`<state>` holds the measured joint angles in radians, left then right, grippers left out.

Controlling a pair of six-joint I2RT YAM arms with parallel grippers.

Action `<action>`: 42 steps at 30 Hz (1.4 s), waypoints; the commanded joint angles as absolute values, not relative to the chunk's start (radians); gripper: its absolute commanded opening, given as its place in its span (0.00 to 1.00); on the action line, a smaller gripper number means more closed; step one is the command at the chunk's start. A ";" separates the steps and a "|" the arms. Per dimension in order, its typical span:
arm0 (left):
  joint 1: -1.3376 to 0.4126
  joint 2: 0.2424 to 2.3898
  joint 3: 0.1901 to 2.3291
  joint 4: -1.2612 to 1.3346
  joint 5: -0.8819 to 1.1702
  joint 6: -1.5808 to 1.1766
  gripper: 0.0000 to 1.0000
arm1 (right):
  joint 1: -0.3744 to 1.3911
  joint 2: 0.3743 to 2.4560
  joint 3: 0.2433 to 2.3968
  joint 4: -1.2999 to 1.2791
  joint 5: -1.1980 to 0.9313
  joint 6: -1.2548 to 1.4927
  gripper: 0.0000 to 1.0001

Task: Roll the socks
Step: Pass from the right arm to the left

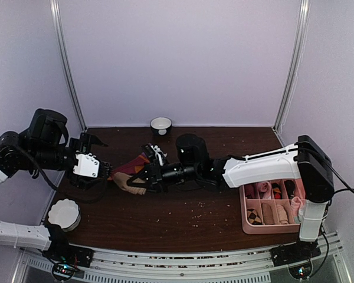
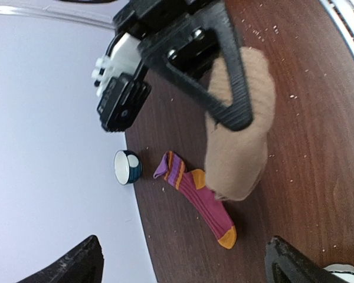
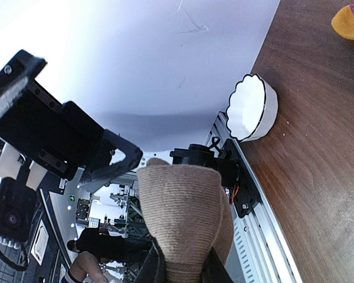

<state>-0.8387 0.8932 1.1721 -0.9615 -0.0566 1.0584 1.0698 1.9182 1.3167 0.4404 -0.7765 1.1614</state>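
Right gripper [image 2: 236, 115] pinches the tan sock [image 2: 239, 147], which hangs doubled over the table [image 2: 318, 147], the left gripper [image 1: 102, 171] gapes empty just beside it, and the dark red striped sock [image 2: 200, 197] lies flat beyond, so neither looks rolled yet.

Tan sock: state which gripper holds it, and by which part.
The right gripper pinches the tan sock partway along its length; whether nearer toe or cuff cannot be told. The left gripper is open and holds nothing.
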 commanded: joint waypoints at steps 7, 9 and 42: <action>-0.924 0.710 0.987 -0.748 0.069 1.272 0.83 | 1.085 1.886 1.353 0.641 -0.674 1.326 0.00; -0.932 0.683 0.932 -0.653 0.030 1.313 0.79 | 1.088 1.889 1.361 0.667 -0.665 1.349 0.00; -1.033 0.608 0.701 -0.129 -0.226 1.554 0.35 | 1.135 1.931 1.424 0.730 -0.536 1.394 0.00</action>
<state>-1.0069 0.6212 0.7086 -0.2150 -0.2005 1.5509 1.1210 1.9167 1.3838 0.6785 -0.5800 1.3876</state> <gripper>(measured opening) 0.383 0.139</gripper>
